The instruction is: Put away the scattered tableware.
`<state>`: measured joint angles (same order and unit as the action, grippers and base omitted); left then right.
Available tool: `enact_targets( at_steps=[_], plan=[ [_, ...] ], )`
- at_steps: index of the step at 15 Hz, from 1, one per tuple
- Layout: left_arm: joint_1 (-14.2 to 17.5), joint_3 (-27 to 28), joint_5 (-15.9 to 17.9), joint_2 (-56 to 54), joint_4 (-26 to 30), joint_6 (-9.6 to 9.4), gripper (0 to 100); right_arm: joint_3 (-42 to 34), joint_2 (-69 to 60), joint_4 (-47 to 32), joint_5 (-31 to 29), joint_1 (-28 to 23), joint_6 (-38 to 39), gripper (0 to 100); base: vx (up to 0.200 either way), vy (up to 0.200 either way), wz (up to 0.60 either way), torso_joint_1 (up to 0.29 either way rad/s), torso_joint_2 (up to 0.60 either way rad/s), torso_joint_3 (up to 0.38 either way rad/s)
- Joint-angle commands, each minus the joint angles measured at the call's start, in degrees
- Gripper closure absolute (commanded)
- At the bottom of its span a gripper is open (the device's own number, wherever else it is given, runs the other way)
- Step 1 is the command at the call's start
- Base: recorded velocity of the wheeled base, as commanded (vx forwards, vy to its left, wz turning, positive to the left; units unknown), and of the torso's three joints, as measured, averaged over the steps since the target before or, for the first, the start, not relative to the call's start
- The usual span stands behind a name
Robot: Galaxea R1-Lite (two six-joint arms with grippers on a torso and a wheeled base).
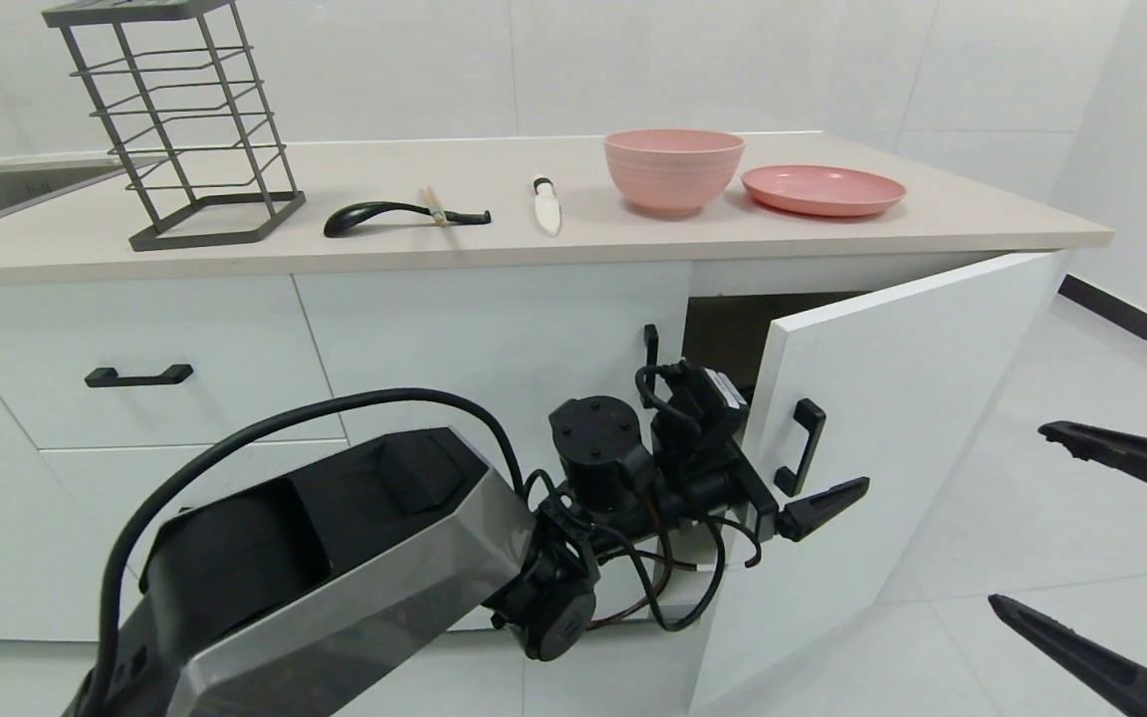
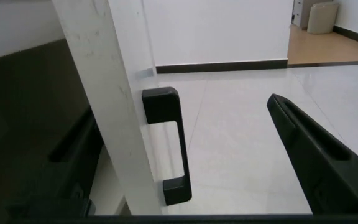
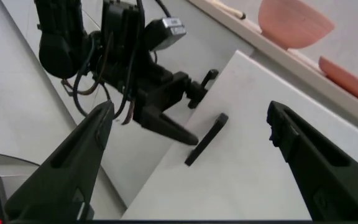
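Likely opening white cabinet door (image 1: 892, 418), wide-spread left tool (image 2: 182, 109) straddling its edge beside black bar handle (image 1: 802, 448). Next: swing wider.

**Q:** What covers the left arm (image 1: 364, 588)?
**A:** A faceted silver-grey shell with recessed black panels. A thick black cable (image 1: 265, 428) runs along it.
**Q:** And at the wrist?
**A:** A black cylindrical housing (image 1: 595, 438), looped thin wires and a small white label (image 1: 728, 386).
**Q:** The left pincer (image 2: 179, 118) and right pincer (image 1: 1017, 516)?
**A:** Matte black, with long tapering fingers (image 1: 822, 503).
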<state>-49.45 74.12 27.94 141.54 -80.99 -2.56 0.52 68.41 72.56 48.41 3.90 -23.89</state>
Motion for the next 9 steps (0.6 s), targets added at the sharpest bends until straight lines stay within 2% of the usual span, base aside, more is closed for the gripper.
enact_targets(
  at_steps=[1,5,6,9],
  plan=[
    [-0.83,-0.91,-0.08,0.05,0.31,0.01,0,-0.35,-3.37,-0.05,0.02,-0.03,-0.01,0,0.0,0.0,0.0,0.0,0.0,0.0],
    [-4.17,-1.17,-0.34,0.49,1.54,-0.08,0,-0.35,-7.42,-0.05,0.02,-0.12,-0.01,0,0.0,0.0,0.0,0.0,0.0,0.0],
    [-5.66,-1.08,-0.34,1.1,1.54,-0.08,0,0.53,-8.82,0.04,0.02,-0.21,-0.01,0,0.0,0.0,0.0,0.0,0.0,0.0],
    [-7.16,-0.55,-0.34,2.86,1.45,-0.08,0,5.89,-10.05,0.04,-0.07,-0.47,-0.01,0,0.0,0.0,0.0,0.0,0.0,0.0]
  ],
)
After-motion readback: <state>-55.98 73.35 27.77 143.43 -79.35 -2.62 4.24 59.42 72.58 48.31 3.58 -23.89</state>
